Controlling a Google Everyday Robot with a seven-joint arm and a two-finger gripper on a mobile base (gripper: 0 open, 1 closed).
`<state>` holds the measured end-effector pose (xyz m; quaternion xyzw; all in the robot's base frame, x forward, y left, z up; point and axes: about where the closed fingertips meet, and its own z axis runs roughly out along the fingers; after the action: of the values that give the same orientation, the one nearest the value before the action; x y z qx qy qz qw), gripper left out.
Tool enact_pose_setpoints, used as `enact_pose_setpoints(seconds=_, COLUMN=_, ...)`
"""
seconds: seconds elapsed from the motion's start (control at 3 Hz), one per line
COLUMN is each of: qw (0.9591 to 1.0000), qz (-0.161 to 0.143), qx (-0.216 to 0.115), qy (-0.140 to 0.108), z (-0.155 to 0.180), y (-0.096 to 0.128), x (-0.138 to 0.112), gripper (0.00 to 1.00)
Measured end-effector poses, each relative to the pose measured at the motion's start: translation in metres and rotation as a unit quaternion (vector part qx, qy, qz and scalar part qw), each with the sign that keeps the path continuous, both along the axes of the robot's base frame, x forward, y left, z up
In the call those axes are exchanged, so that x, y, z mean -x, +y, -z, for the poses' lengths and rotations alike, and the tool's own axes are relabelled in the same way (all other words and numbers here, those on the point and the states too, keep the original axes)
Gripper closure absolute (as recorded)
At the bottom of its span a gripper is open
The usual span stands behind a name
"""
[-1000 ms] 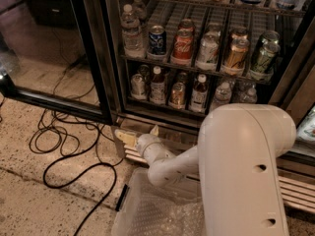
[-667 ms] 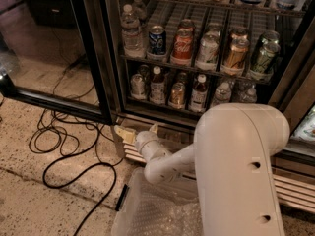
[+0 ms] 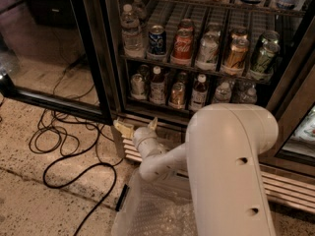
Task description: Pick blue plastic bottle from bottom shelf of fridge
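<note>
Gripper [image 3: 138, 127] hangs below-left of the bottle [image 3: 157, 86], fingers apart. It should rise, centre on the bottle and avoid the can [image 3: 177, 95] to the bottle's right.

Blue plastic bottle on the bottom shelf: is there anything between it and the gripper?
Nothing visible blocks it. The blue plastic bottle stands at the front of the bottom shelf, and the fridge door is open. The gripper, fingers open, is below it, by the fridge's lower frame. Cans stand close on both sides.
</note>
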<state>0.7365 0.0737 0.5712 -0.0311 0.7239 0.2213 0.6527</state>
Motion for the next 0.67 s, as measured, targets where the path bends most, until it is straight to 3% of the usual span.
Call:
enact_pose_setpoints(seconds=0.33, qw=0.9957, qz=0.067, qx=0.01, qy=-0.063, z=-0.022, y=-0.008, x=-0.038, gripper=0.0)
enact_pose_setpoints(seconds=0.67, qw=0.9915, qz=0.097, qx=0.015, qy=-0.085, z=-0.03, y=-0.009, x=-0.05, gripper=0.19)
